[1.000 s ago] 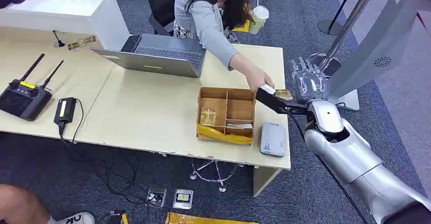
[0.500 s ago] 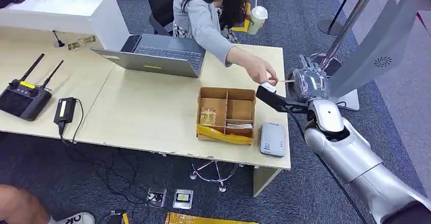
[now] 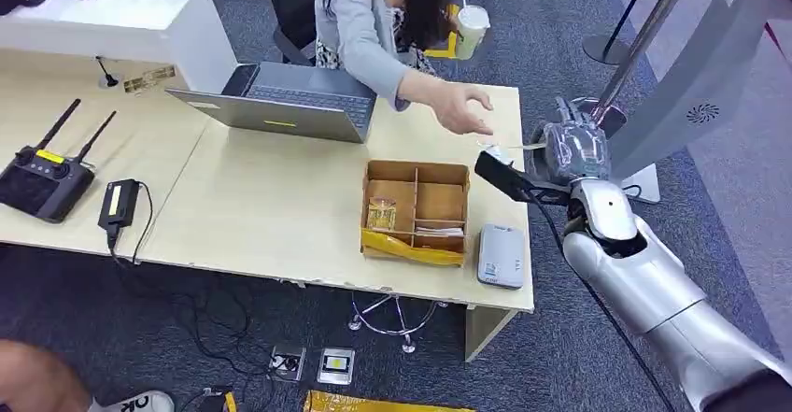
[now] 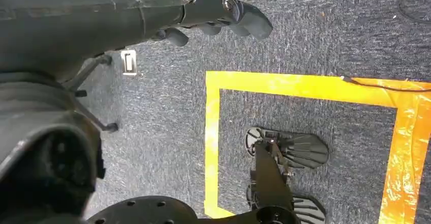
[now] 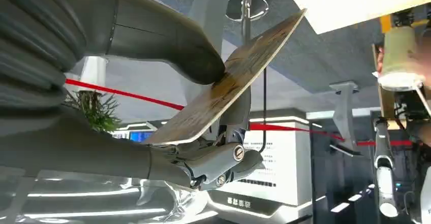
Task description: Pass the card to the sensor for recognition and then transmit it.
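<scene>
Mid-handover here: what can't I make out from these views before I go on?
- Card print: blurred in the right wrist view, edge-on and tiny in the head view.
- Right hand fingertips: hidden behind the card in the right wrist view.
- Card reader status: too small in the head view.
- Cardboard box contents: too small to read.
- Left hand: fingers partly cut off by the top edge.

Thin tan card (image 5: 231, 84) with mottled print, pinched flat between thumb and fingers of the right hand (image 3: 572, 149), seen edge-on right of centre in the head view. Grey sensor (image 3: 502, 255) lay flat at the desk's lower right corner.
</scene>
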You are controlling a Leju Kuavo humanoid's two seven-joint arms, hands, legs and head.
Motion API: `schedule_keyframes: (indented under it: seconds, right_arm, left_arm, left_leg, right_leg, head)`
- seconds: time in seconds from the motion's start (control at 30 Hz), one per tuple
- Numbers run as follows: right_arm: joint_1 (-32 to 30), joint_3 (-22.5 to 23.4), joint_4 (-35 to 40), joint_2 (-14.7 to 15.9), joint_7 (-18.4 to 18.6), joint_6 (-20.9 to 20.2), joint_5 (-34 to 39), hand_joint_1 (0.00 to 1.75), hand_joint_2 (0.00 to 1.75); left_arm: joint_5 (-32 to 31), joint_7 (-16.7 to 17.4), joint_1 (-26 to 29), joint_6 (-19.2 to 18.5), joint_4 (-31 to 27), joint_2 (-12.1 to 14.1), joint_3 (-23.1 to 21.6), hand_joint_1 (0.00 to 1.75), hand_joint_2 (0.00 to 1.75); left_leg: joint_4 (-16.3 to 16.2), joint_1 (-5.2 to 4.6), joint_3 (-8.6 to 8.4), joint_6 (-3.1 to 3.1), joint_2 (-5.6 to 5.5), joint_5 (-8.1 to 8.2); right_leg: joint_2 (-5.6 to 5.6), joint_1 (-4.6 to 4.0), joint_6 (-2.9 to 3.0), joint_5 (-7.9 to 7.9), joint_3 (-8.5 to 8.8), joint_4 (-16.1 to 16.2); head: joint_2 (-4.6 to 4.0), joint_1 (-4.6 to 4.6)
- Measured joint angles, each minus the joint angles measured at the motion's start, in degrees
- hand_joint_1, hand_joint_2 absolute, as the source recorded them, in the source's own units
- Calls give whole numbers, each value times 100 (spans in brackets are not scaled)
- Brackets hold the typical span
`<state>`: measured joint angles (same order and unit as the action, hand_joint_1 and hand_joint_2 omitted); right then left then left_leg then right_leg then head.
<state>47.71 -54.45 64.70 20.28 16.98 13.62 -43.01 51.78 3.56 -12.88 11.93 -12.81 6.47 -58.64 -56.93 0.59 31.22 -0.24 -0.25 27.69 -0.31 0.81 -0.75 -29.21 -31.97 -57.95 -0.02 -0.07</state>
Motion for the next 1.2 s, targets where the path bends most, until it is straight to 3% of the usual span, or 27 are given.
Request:
schedule_keyframes:
  seconds: [0.33,0.77,1.2]
  right_arm:
    - [-139,2,7,72,-11,-140,17,175,175]
    - [-983,-13,594,667,221,-44,481,175,175]
    - [-1186,-256,710,680,-4,-42,721,175,175]
  left_arm:
    - [103,-18,29,46,0,2,2,0,0]
    - [144,-87,137,186,0,81,2,0,0]
    - [98,-94,146,171,0,81,2,0,0]
  left_leg:
    - [0,0,-1,0,1,0]
    - [0,0,-1,1,4,3]
    - [0,0,2,1,4,3]
  right_leg:
    - [-4,0,0,0,0,0]
    - [1,0,0,0,-1,1]
    - [1,0,0,0,-1,1]
  head:
    - [0,0]
    - [0,0]
    - [0,2]
